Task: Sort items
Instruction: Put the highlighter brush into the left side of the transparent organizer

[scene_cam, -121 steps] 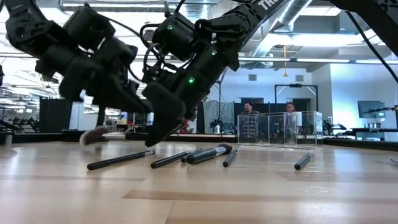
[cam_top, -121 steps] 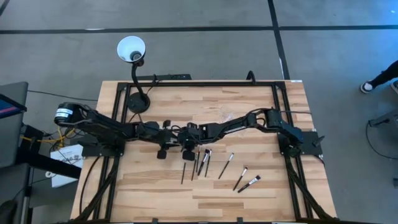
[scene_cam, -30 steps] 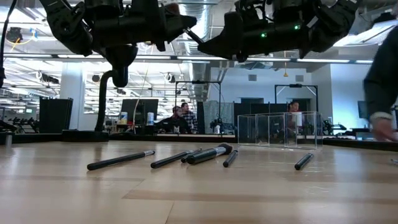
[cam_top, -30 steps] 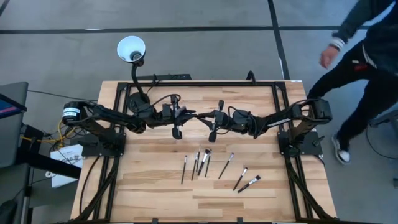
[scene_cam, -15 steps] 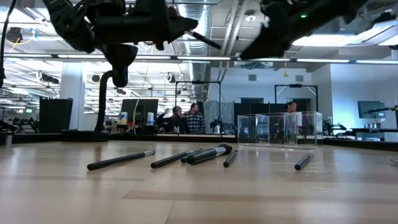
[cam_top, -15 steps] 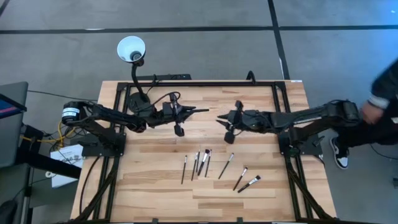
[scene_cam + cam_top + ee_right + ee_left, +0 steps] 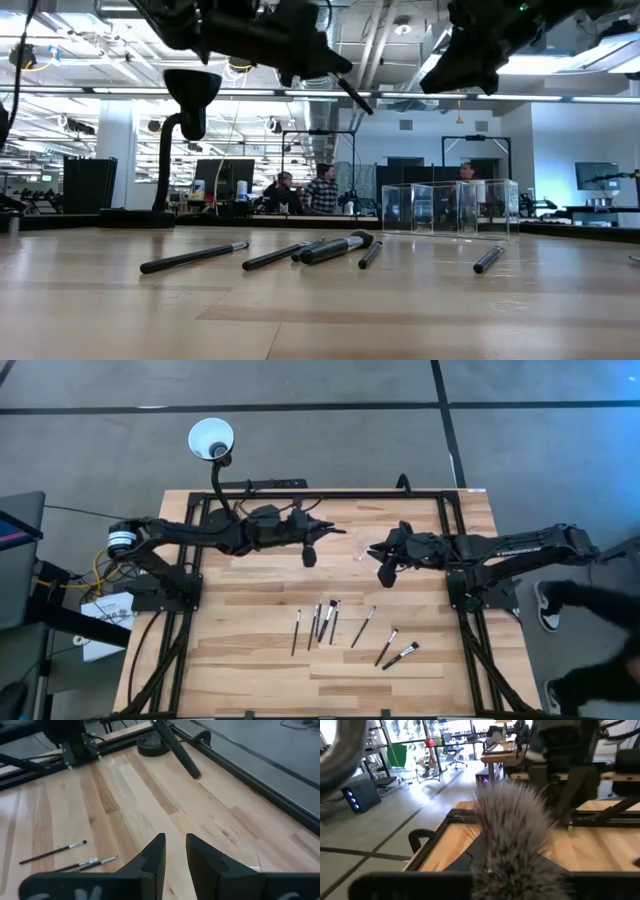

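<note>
Left gripper point(image 7: 322, 530): raised over the far middle of the bench point(image 7: 260, 650), fingers closed on a fluffy brush point(image 7: 512, 827) whose handle points toward the right arm.
Right gripper point(image 7: 172, 851): raised at the far right, fingers a narrow gap apart, holding nothing.
Clear holder point(image 7: 360, 554): on the bench between the two grippers, just beside the right one.
Loose brushes point(image 7: 330, 621): a scattered row on the near middle, long axes running roughly near-to-far.
Key relation: the held brush's handle end lies near the holder; the left arm appears better placed to drop it in.
</note>
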You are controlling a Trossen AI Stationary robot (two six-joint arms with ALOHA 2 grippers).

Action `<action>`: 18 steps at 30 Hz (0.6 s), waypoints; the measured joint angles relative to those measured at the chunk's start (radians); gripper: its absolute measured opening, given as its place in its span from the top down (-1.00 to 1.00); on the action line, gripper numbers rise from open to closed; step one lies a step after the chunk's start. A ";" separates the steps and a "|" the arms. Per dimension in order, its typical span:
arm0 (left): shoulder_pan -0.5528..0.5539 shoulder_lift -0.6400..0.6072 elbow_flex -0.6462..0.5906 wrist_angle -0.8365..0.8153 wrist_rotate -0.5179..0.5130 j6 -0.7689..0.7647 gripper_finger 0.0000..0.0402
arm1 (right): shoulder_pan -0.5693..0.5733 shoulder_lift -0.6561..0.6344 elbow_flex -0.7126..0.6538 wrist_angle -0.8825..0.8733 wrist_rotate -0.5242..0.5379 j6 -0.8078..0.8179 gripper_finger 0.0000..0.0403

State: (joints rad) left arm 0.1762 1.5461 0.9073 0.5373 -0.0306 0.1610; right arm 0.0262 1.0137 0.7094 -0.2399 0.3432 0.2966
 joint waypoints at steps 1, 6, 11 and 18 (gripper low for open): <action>0.003 0.021 0.009 -0.002 0.011 0.000 0.83 | 0.000 0.002 0.000 -0.003 0.000 0.000 0.66; 0.011 0.149 0.071 -0.003 0.039 0.024 0.83 | 0.000 0.021 0.000 -0.001 0.000 0.002 0.66; 0.011 0.269 0.160 0.004 0.039 0.044 0.82 | -0.001 0.019 0.000 -0.069 0.003 0.032 0.66; 0.033 0.374 0.231 0.009 0.038 0.045 0.81 | -0.005 0.023 0.000 -0.293 0.015 0.173 0.66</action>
State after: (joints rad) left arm 0.2089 1.9198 1.1385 0.5465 0.0078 0.2058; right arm 0.0210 1.0370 0.7094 -0.5334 0.3585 0.4697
